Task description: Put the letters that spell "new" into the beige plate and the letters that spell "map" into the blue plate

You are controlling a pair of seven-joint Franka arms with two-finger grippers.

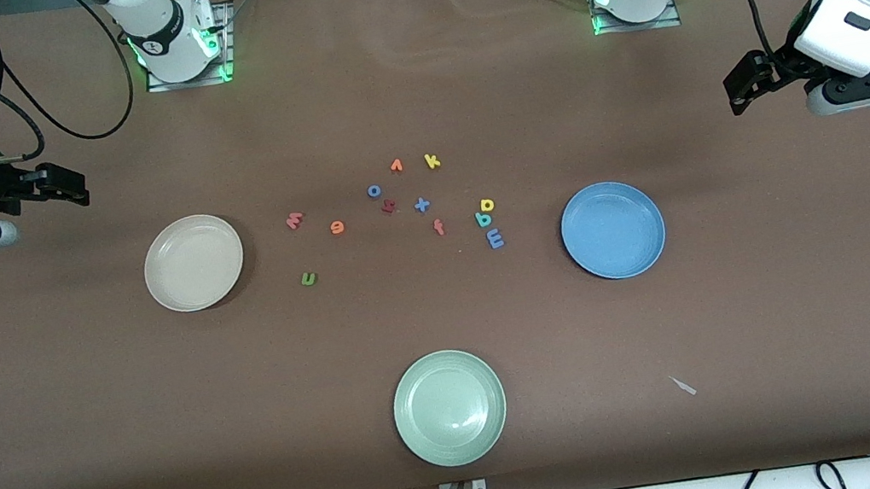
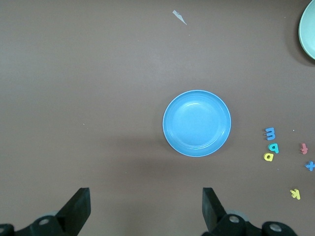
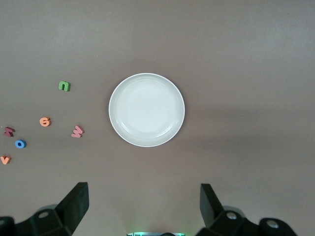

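Note:
The beige plate [image 1: 194, 262] [image 3: 146, 109] lies empty toward the right arm's end. Beside it on the table lie the salmon-pink w [image 1: 294, 221] [image 3: 77, 131], orange e [image 1: 337, 226] [image 3: 45, 121] and green n [image 1: 308, 278] [image 3: 64, 86]. The blue plate [image 1: 613, 230] [image 2: 197, 123] lies empty toward the left arm's end. Close by, the yellow a [image 1: 487, 205] [image 2: 268, 157], teal p [image 1: 483, 220] [image 2: 273, 147] and blue m [image 1: 495, 239] [image 2: 269, 132] sit in a tight row. My right gripper [image 1: 71, 185] [image 3: 145, 201] and left gripper [image 1: 736, 94] [image 2: 146, 204] hang open and empty over the table's two ends.
A pale green plate [image 1: 449, 407] lies nearest the front camera. Other letters sit mid-table: red f [image 1: 438, 227], blue x [image 1: 421, 205], dark red s [image 1: 388, 207], blue o [image 1: 374, 191], orange v [image 1: 396, 166], yellow k [image 1: 432, 161]. A small scrap [image 1: 684, 385] lies on the brown cloth.

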